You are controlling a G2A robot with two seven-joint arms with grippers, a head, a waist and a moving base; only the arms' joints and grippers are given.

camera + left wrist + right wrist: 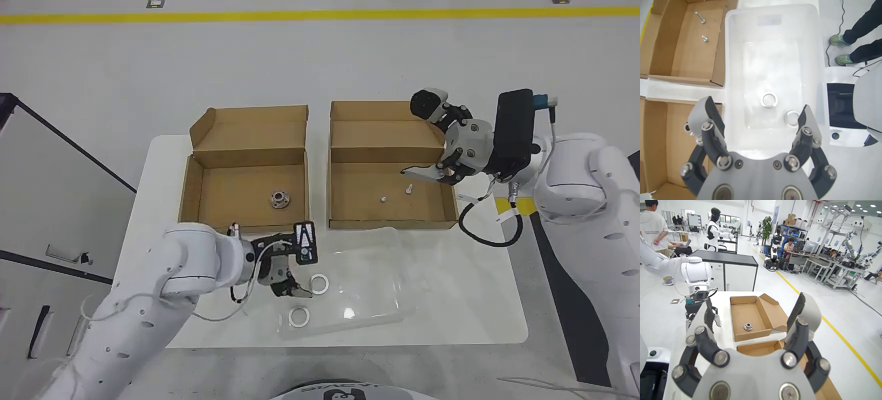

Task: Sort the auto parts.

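The left end effector (759,121) hangs released, its jaws spread wide with nothing between them, above one end of a clear bin (728,56). Just ahead of it, in line with the gap between its fingers, a metal ring (769,99) lies flat on the bin floor. A second ring (791,119) lies just beside one fingertip (804,118); whether they touch I cannot tell. On the outer side of the other finger, partly hidden behind it, a flanged hub (687,129) sits in a cardboard box (655,142). Farther ahead on that same side, a second cardboard box (687,62) holds a long bolt (700,17) and a short bolt (704,38), lying apart from each other. The right end effector (753,306) is also released and empty, poised over the second cardboard box near the long bolt. Beyond its fingers stands the box with the flanged hub. Both boxes and the clear bin rest on the white table (470,290), the bin just beside the boxes.
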